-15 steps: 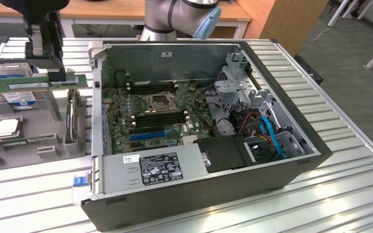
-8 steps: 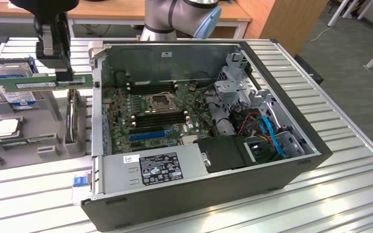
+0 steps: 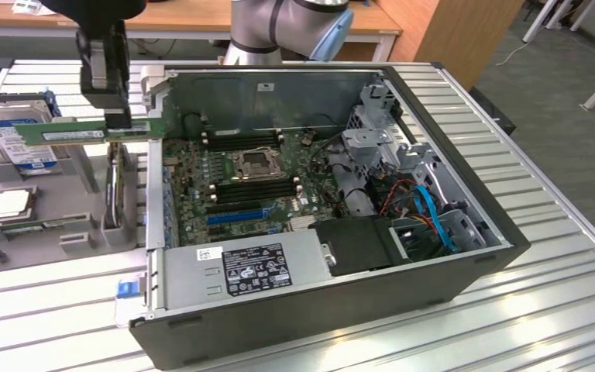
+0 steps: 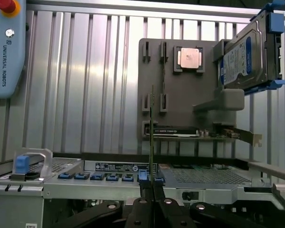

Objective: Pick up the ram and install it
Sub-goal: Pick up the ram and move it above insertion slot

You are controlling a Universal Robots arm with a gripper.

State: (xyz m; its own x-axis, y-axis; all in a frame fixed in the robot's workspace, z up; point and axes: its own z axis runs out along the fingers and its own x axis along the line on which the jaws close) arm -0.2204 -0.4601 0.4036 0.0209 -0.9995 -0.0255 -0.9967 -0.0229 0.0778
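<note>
My gripper (image 3: 118,122) is clenched on the ram stick (image 3: 75,134) at the exterior view's upper left, beside the computer case (image 3: 463,194); pickup looks done. It sits in no motherboard (image 3: 199,194) slot yet; installing remains.

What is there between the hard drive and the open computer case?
The ram, held in the shut pincer, hangs there; this shows in the exterior view.

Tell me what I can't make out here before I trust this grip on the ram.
- Ram label print: too small in the exterior view, and the stick is edge-on in the wrist view.
- Where the gripper pinches the ram: hidden behind its own body in the exterior view.
- Memory slots: latch positions are too small to tell in the exterior view.
</note>
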